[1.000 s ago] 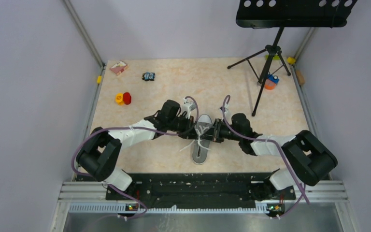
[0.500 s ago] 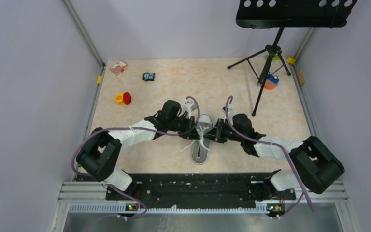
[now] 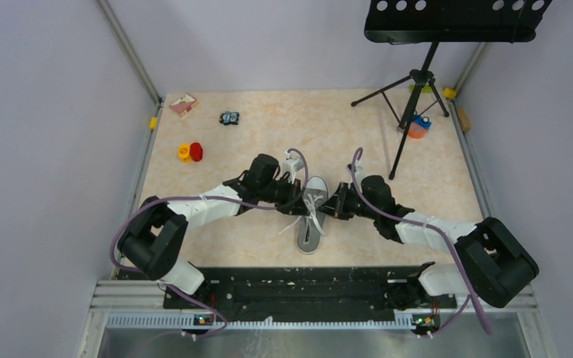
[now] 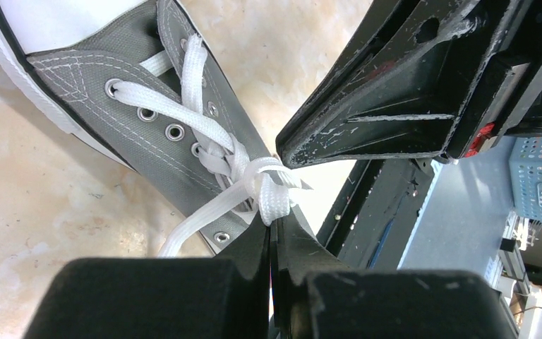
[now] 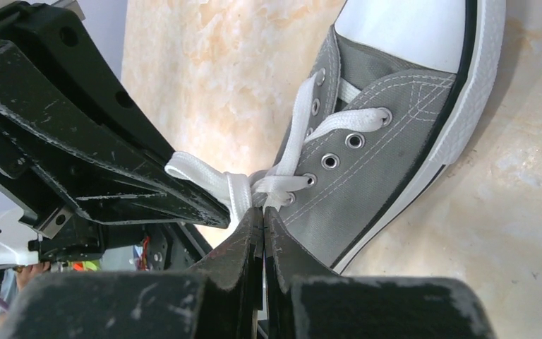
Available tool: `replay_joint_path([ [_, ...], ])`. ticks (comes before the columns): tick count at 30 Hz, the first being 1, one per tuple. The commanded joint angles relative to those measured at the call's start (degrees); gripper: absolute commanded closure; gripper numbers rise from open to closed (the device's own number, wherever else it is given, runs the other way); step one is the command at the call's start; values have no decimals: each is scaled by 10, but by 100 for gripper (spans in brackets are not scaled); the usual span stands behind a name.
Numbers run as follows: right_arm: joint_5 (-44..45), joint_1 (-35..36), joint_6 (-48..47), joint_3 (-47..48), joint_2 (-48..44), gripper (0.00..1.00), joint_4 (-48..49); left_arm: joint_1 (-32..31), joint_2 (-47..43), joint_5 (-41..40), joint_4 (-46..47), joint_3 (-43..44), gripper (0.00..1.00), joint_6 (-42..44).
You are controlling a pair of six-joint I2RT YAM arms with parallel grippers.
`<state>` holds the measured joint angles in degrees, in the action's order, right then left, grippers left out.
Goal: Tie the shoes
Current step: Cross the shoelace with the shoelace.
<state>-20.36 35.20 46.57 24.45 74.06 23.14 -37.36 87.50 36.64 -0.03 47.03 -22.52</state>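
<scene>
Top external camera: the grey sneaker [image 3: 310, 221] lies near the middle of the table [image 3: 268, 142], closer to its near edge, toe pointing to the far edge. I have both arms reaching in over it. The left gripper [image 3: 299, 200] comes from the left edge side and the right gripper [image 3: 327, 209] from the right, meeting above the laces [image 3: 314, 214]. A black music stand [image 3: 418, 82] rises at the far right corner, and a red-and-yellow toy [image 3: 190, 152] sits toward the left edge.

Left wrist camera: the left gripper [image 4: 272, 224] shows its jaws clenched, with a flat white strand of the laces [image 4: 254, 180] running into the fingertips. The laces bunch into a crossing over the sneaker [image 4: 148, 134] beside its eyelets. The tip of the right gripper [image 4: 286, 152] touches that bunch from above.

Right wrist camera: the right gripper [image 5: 260, 215] is pressed tight, a strand of the laces [image 5: 234, 189] pinched at its tip just beside the lower eyelets of the sneaker [image 5: 367, 162]. The left gripper [image 5: 215, 210] comes in from the left, with another strand lying against its tip.
</scene>
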Motion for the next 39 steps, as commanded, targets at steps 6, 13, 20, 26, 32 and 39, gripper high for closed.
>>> replay_joint_path([
  [6, -38, 4, 23, 7, 20, 90, 78, -3, -18, 10, 22, 5, 100, 4],
  [13, -58, -1, 44, 1, 39, 76, 120, -3, -23, -30, 12, -1, 100, 18],
  [20, -51, -2, 32, 8, 45, 68, 100, -3, -31, -52, 31, -9, 100, 13],
  [26, -38, -2, 30, 12, 48, 92, 91, -3, -30, -47, 45, -11, 100, 4],
  [32, -30, -2, 30, 8, 40, 100, 88, -3, -30, -38, 76, -22, 100, -19],
  [39, -27, -1, 29, -4, 13, 87, 79, -3, -27, -37, 121, -45, 100, -55],
])
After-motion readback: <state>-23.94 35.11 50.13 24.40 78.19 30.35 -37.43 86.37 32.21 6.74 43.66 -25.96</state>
